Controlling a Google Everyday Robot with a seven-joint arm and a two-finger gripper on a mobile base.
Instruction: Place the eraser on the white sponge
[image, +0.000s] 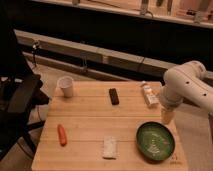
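Camera view is showing a wooden worktop (90, 117) with a green bowl (155, 141) sitting near its front right corner. The tool (167, 118) is hanging just beyond the bowl's right side, at the worktop's edge; its state cannot be told. The eraser (114, 96) is lying beyond and left of the bowl, flat on the wood. The white sponge (109, 148) is lying just left of the bowl, well apart from the eraser. An orange carrot (62, 135) is lying far left of the bowl, a white cup (65, 86) is standing far beyond-left, and a white-and-tan box (149, 94) is resting beyond the bowl.
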